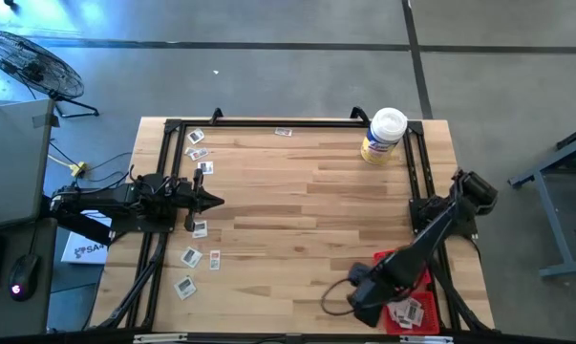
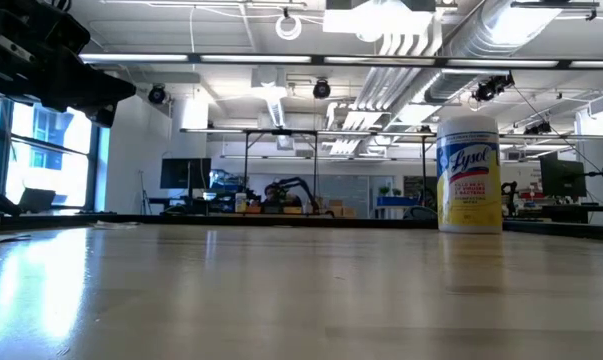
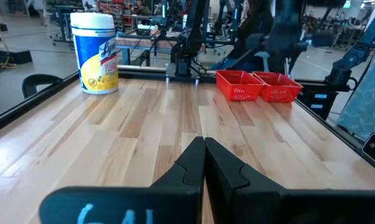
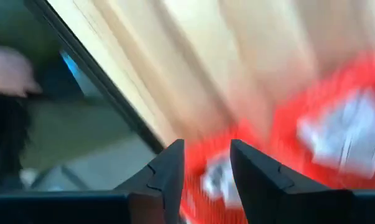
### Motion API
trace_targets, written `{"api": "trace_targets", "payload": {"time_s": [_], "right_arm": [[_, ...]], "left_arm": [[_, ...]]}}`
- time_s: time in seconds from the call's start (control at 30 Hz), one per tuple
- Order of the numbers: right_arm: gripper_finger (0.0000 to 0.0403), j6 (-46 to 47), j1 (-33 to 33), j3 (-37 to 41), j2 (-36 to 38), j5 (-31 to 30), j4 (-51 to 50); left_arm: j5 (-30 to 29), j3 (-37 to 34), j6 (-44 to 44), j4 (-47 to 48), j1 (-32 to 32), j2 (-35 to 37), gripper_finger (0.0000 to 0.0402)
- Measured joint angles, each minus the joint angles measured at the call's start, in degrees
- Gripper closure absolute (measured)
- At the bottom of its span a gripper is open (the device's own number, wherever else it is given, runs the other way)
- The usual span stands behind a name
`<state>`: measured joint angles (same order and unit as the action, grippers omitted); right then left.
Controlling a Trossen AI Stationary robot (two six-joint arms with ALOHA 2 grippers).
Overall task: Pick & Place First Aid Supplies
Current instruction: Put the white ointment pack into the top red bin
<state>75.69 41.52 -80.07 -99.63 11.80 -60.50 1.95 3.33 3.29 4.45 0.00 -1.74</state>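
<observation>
- High view: the wooden table (image 1: 297, 220) fills the middle. The left gripper (image 1: 211, 202) sits at nine o'clock on the table, fingers pressed together and pointing toward three o'clock, holding nothing.
- First aid packets (image 1: 198, 153) lie scattered along the table's left side, from about ten o'clock down to seven o'clock; one more packet (image 1: 284, 132) lies at the far edge near twelve o'clock.
- A Lysol wipes canister (image 1: 384, 136) stands at about one o'clock, near the far right corner.
- The right gripper (image 1: 369, 298) hangs at about five o'clock, over the near left part of the red trays (image 1: 416, 279). White packets in the tray (image 1: 409, 311) show just beside it.
- Low view: the Lysol canister (image 2: 469, 175) stands upright at three o'clock on the tabletop. A dark arm part (image 2: 41, 60) shows at ten o'clock; only the left gripper's fingertips show here.
- Left wrist view: the left gripper (image 3: 204, 163) has its two fingers touching, with nothing between them. Beyond it stand the canister (image 3: 95, 53) and two red trays (image 3: 257, 86) side by side at the far right.
- Right wrist view: the right gripper (image 4: 207, 177) has its fingers parted with a clear gap and nothing gripped. Below lie the blurred red tray (image 4: 287, 130) with white packets (image 4: 349, 137) in it, beside the table's edge.
</observation>
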Motion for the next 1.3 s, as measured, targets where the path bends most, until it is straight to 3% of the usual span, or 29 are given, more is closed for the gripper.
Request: {"api": "trace_targets", "payload": {"time_s": [0.23, 0.37, 0.53, 0.6, 0.67, 0.9, 1.1, 1.3], "right_arm": [[0.0283, -16.2, -7.8, -10.3, 0.0, -27.9, -0.2], [0.0283, -27.2, -11.7, -14.6, 0.0, -39.0, 0.5], [0.0283, -36.8, -15.8, -14.3, 0.0, -56.2, 3.5], [0.0283, -40.0, -18.7, -13.0, 0.0, -58.8, 5.6], [0.0284, -44.2, -22.8, -11.1, 0.0, -55.3, 9.3], [0.0284, -56.0, -38.7, -3.5, -2.1, -33.5, 30.3], [0.0284, -60.4, -49.4, -6.4, -7.3, -28.1, 32.3], [0.0275, -64.5, -58.2, -15.0, -15.1, -20.6, 32.5]], "left_arm": [[0.0, 0.0, 0.0, 0.0, 0.0, 0.0, 0.04], [0.0, 0.0, 0.0, 0.0, 0.0, 0.0, 0.04], [0.0, 0.0, 0.0, 0.0, 0.0, 0.0, 0.04], [0.0, 0.0, 0.0, 0.0, 0.0, 0.0, 0.04], [0.0, 0.0, 0.0, 0.0, 0.0, 0.0, 0.04], [0.0, 0.0, 0.0, 0.0, 0.0, 0.0, 0.04], [0.0, 0.0, 0.0, 0.0, 0.0, 0.0, 0.04], [0.0, 0.0, 0.0, 0.0, 0.0, 0.0, 0.04]]}}
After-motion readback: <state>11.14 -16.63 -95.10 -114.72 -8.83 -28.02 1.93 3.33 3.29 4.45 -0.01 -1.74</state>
